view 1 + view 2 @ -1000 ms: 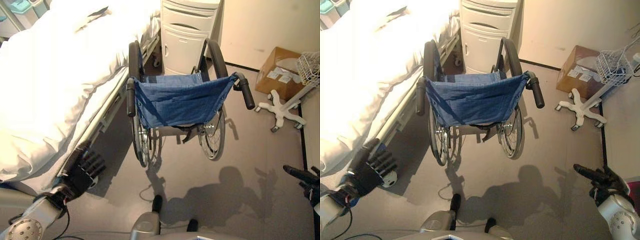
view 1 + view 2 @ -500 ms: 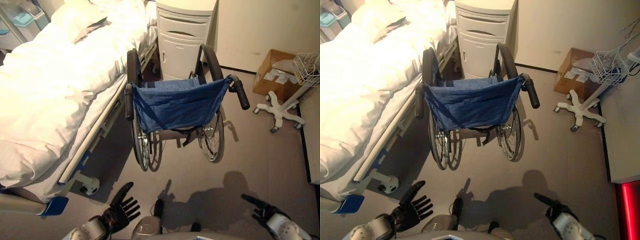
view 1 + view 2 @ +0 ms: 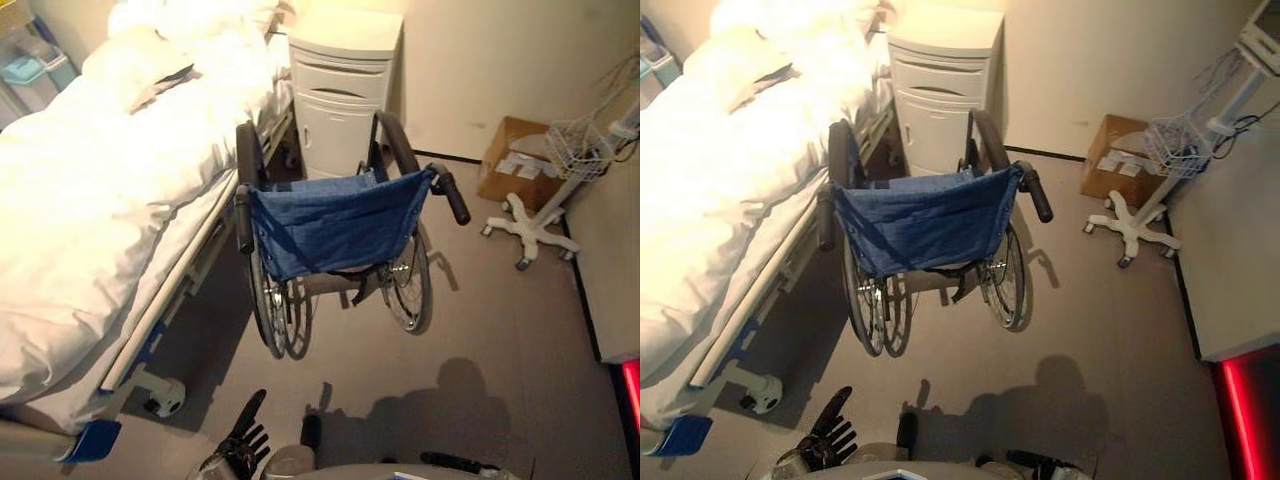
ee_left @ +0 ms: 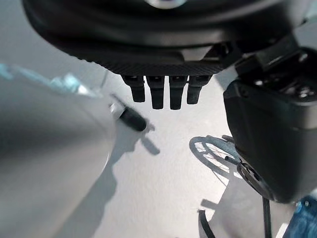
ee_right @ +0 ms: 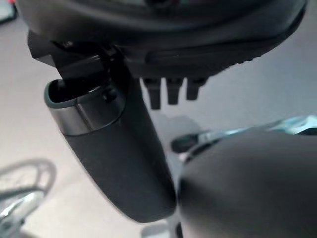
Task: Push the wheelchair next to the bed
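The wheelchair (image 3: 330, 225), with a blue cloth back and black push handles, stands on the grey floor with its left wheel close beside the bed (image 3: 90, 200), which has a white duvet. Both hands are well back from it and touch nothing. My left hand (image 3: 243, 440) is low in the left eye view, open, fingers straight and pointing down toward the floor. My right hand (image 3: 455, 462) lies lower right of it, also open. In the left wrist view my fingers (image 4: 161, 94) hang straight, with a wheelchair wheel (image 4: 213, 153) past them. The right wrist view shows straight fingers (image 5: 171, 91) above bare floor.
A white bedside cabinet (image 3: 345, 90) stands right ahead of the wheelchair against the wall. To the right are a cardboard box (image 3: 515, 160) and a white wheeled stand (image 3: 530, 220) carrying a wire basket (image 3: 570, 145). A bed caster (image 3: 165, 397) sits near my left hand.
The whole picture has shifted, so the camera has moved back. Both hands have dropped away from the wheelchair to the lower edge. The wheelchair stays beside the bed.
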